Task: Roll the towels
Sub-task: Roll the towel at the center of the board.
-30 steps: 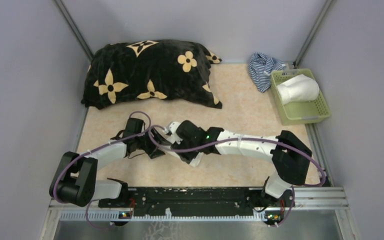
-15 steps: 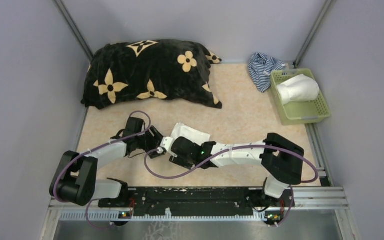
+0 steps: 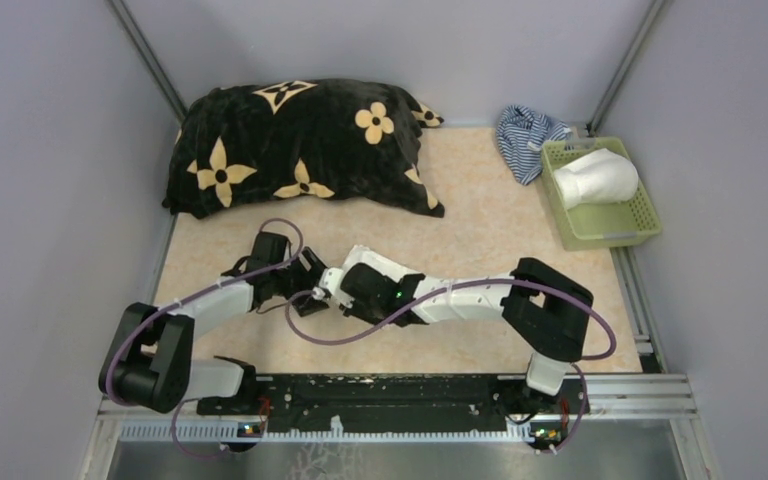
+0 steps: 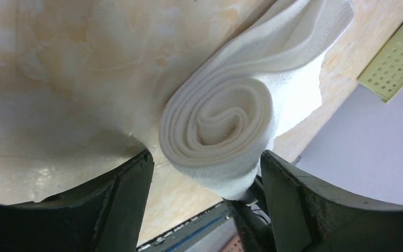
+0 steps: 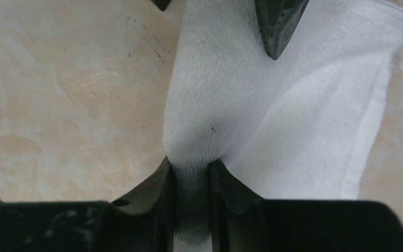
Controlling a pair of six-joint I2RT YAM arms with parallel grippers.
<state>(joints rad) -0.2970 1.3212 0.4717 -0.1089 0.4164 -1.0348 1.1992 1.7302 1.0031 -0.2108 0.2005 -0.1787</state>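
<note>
A white towel point(image 3: 385, 268) lies partly rolled on the beige table between my two grippers. In the left wrist view its spiral end point(image 4: 223, 123) sits between the wide-open jaws of my left gripper point(image 4: 204, 176), close to the right finger point(image 4: 294, 205). My right gripper point(image 5: 190, 170) is shut on a pinched fold of the same towel point(image 5: 273, 121). In the top view the left gripper point(image 3: 305, 283) and the right gripper point(image 3: 335, 287) meet at the roll's left end. A second towel point(image 3: 596, 178), rolled, lies in the green basket point(image 3: 610, 228).
A black pillow with tan flowers point(image 3: 300, 145) lies at the back left. A blue-and-white striped garment point(image 3: 523, 135) is bunched at the back, next to the basket. Grey walls close in both sides. The basket's corner point(image 4: 393, 63) shows in the left wrist view.
My right arm has drawn in slightly to the left, its gripper still at the towel. The left arm has barely moved.
</note>
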